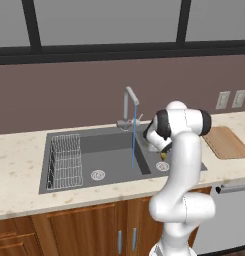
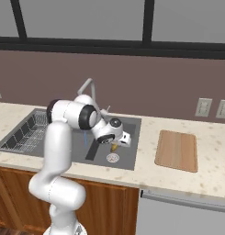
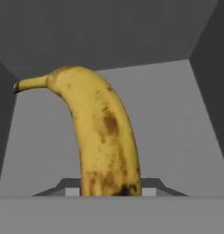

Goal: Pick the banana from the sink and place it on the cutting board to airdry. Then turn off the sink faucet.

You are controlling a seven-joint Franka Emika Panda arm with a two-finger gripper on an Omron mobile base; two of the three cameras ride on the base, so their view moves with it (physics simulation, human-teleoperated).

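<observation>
On a speckled kitchen counter [image 1: 19,165], the tool [image 2: 115,146] is clamped on the banana [image 3: 102,137] down in the sink [image 1: 114,142]; cutting board [image 2: 177,150] bare, sink faucet [image 1: 130,107] running.

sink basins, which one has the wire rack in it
The left basin of the sink holds the wire rack; the right basin has none, and the gripper holds the banana there.

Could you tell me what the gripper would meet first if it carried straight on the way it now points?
Shut on the banana, the gripper points down into the sink. Going on, the banana's far end would probably hit the grey basin floor first; depth is unclear.
</observation>
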